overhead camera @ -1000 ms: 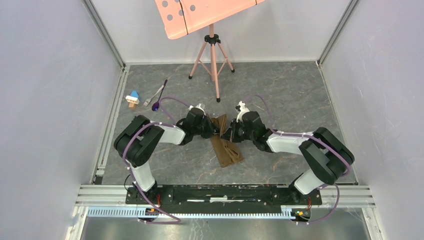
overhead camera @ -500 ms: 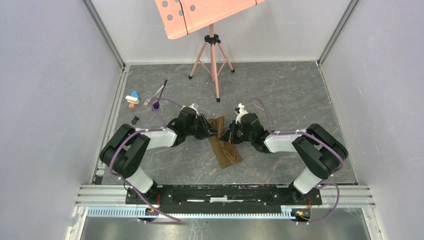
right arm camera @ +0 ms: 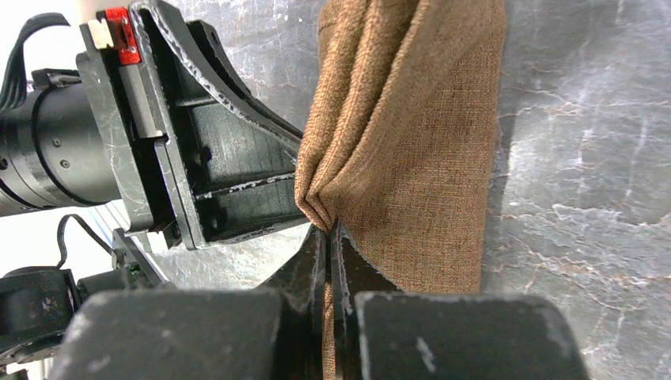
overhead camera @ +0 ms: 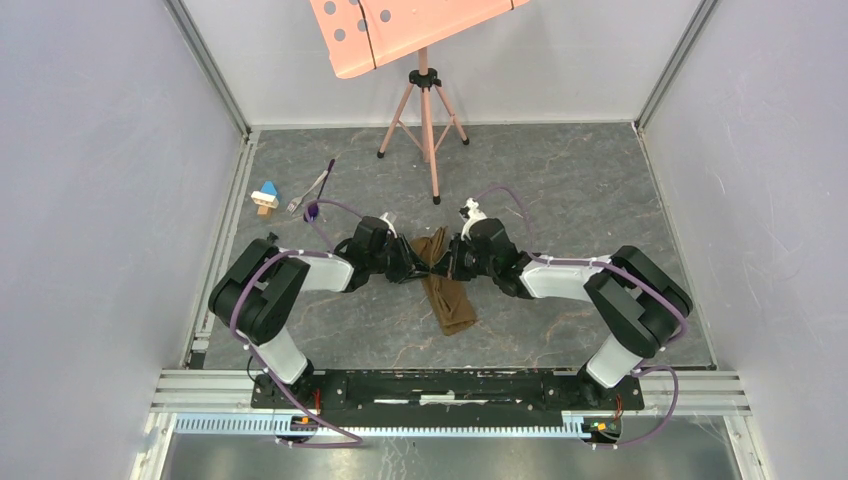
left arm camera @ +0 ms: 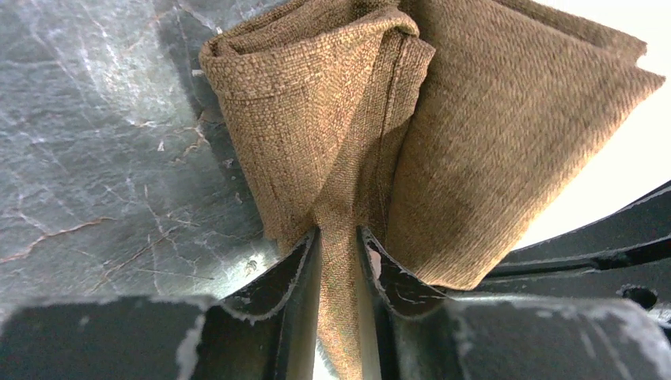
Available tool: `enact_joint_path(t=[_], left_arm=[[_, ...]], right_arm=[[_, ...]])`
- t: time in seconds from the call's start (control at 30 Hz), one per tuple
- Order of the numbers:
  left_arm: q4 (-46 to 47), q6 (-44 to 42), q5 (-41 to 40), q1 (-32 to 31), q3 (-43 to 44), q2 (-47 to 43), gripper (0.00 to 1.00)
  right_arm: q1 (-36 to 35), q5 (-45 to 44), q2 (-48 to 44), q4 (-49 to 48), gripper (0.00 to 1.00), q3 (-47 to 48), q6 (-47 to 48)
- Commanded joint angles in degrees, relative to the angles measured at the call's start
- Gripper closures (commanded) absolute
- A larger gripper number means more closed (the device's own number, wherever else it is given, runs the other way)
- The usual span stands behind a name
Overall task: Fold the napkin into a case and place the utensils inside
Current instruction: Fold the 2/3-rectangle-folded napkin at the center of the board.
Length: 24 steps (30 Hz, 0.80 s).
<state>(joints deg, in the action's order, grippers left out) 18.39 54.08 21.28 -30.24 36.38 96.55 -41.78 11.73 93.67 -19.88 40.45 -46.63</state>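
Clamping the napkin (overhead camera: 447,292) in my right gripper (right arm camera: 328,235), I'm worrying. Uneven pulling could be undoing its folds.

Plain olive-brown napkin (overhead camera: 450,300), grey marbled table (overhead camera: 580,180), pink stand (overhead camera: 420,25)

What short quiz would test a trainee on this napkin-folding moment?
1. True or false: the fork and spoon already lie inside the napkin.
2. Left gripper, right gripper: which pinches the napkin? A) left only B) right only C) both
3. What small thing lies just left of the fork?
Key: 1 false, they lie far left, apart from the cloth. 2 B. 3 the toy block.
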Motion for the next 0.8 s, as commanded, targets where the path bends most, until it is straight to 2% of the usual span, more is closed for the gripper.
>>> enact_joint_path(t=[0.0, 0.2, 0.77], left_arm=[[0.56, -2.55, -0.67, -0.32, -0.91, 0.56, 0.71], [0.06, -2.84, -0.89, -0.26, -1.22, 0.15, 0.72], [-2.35, -4.47, -1.28, -0.13, -0.23, -1.31, 0.75]], right_arm=[[-1.96, -2.18, 1.59, 0.52, 1.0, 2.8, 1.27], [-2.28, -3.01, 3.21, 1.82, 1.0, 2.99, 4.61], [-2.43, -2.5, 7.39, -2.1, 1.0, 1.23, 5.05]])
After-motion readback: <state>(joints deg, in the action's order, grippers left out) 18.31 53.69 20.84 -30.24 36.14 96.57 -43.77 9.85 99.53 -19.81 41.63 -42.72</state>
